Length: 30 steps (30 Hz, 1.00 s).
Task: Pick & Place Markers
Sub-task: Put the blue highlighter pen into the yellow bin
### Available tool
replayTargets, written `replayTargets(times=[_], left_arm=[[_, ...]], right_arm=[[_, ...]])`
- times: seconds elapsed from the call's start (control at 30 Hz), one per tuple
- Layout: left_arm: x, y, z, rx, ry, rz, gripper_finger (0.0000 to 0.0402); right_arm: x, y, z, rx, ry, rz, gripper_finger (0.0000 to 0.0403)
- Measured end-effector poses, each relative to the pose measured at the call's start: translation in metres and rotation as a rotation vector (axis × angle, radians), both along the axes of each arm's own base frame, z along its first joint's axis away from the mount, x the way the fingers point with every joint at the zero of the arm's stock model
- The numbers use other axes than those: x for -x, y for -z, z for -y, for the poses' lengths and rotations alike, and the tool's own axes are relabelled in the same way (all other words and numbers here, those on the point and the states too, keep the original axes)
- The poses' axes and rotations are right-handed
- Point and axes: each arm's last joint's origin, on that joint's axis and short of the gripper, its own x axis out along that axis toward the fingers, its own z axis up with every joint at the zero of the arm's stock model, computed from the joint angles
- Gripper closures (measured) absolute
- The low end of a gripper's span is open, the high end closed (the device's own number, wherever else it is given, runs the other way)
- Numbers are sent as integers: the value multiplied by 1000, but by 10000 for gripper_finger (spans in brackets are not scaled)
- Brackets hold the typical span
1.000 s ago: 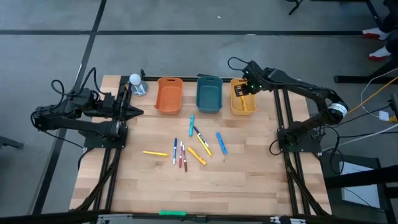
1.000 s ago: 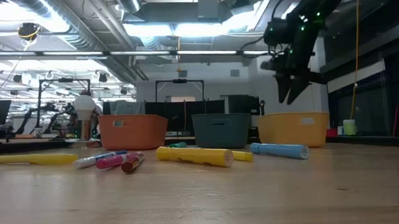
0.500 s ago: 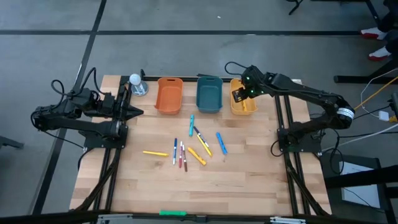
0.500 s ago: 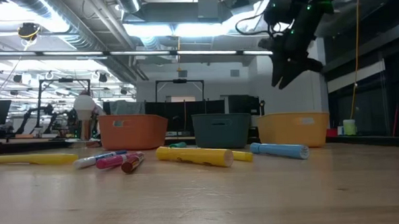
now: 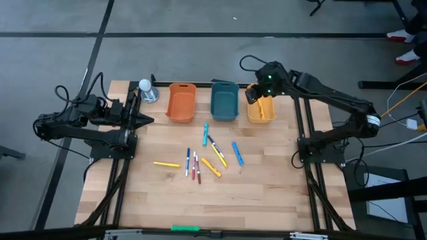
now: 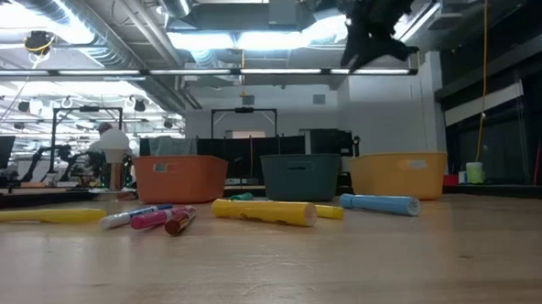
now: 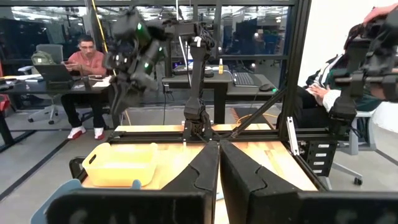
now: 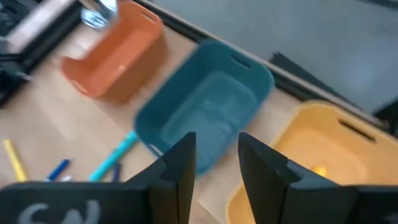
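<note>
Several markers lie flat and loose on the wooden table's middle: a teal one (image 5: 205, 130), yellow ones (image 5: 167, 164) (image 5: 211, 167), a blue one (image 5: 237, 153) and a red one (image 5: 194, 168). One yellow marker (image 5: 262, 113) lies inside the yellow bin (image 5: 269, 117). My right gripper (image 5: 252, 95) (image 8: 214, 160) hangs open and empty high above the gap between the teal bin (image 5: 224, 101) and the yellow bin, tipped downward. My left gripper (image 5: 149, 121) (image 7: 219, 163) waits shut at the table's left side, pointing level.
An orange bin (image 5: 181, 101) stands left of the teal bin along the far edge. A white ball-topped stand (image 5: 145, 89) is at the far left. A bright green stick (image 5: 185, 228) lies at the near edge. People sit beyond the table in the left wrist view.
My right gripper has risen well above the yellow bin, swung toward the table's left, toward the teal bin, and turned as it went. Its fingers have kept the same gap. The markers and bins have stayed put.
</note>
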Motion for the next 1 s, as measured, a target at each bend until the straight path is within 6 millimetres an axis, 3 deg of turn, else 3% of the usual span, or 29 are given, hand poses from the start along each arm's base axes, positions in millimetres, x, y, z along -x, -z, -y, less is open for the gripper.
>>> replayTargets(times=[0.2, 0.43, 1.0], left_arm=[[0, 0, 0, 0, 0, 0, 393], [0, 0, 0, 0, 0, 0, 389], [0, 0, 0, 0, 0, 0, 391]], right_arm=[[-4, -26, -11, 54, -61, 64, 283], [-8, -44, -24, 79, -117, 111, 283], [-20, -51, -64, 94, -288, 133, 283]])
